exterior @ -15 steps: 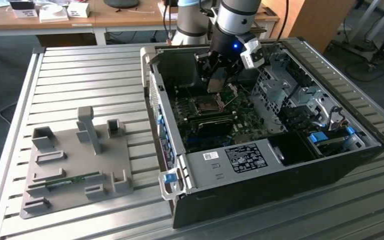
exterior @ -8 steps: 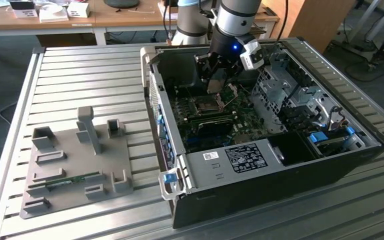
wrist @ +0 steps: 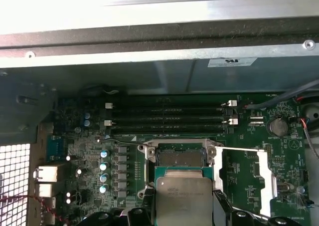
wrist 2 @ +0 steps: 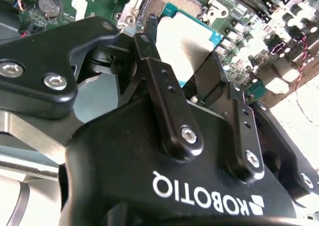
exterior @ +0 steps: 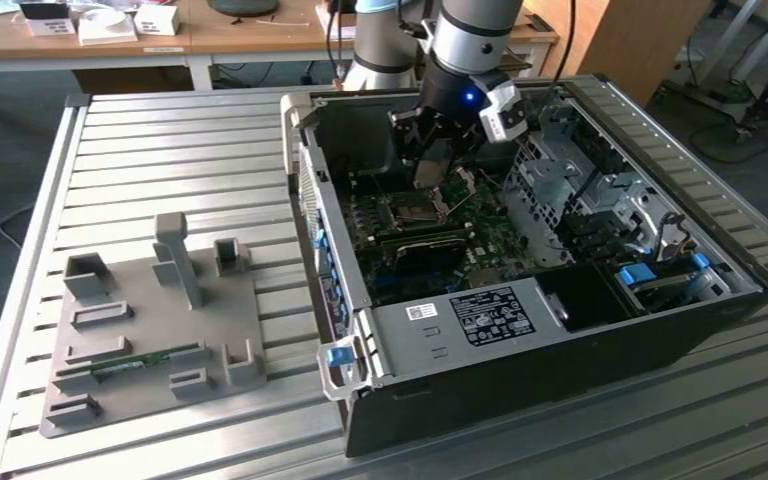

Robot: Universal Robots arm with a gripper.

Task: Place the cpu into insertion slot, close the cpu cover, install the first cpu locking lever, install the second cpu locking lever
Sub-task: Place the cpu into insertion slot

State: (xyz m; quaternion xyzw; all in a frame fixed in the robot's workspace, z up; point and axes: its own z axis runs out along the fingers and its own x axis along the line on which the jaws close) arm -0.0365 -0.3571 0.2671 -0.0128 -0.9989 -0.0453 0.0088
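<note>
one cpu (wrist: 184, 198) sits pinched by two opposite edges in the gripper (wrist 2: 183, 61), jaws closed to chip width, just over the slot (wrist: 180, 156). the cover (wrist: 266, 176) stands open beside it. light, stiff and flat, probably delicate underneath, so grip the edges only and go gentle.

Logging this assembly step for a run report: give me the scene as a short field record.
gripper: shut on the cpu, inside the computer case
cpu: held above the motherboard near the insertion slot, not seated
insertion slot: empty, pin field exposed
cpu cover: open, standing beside the slot
</note>
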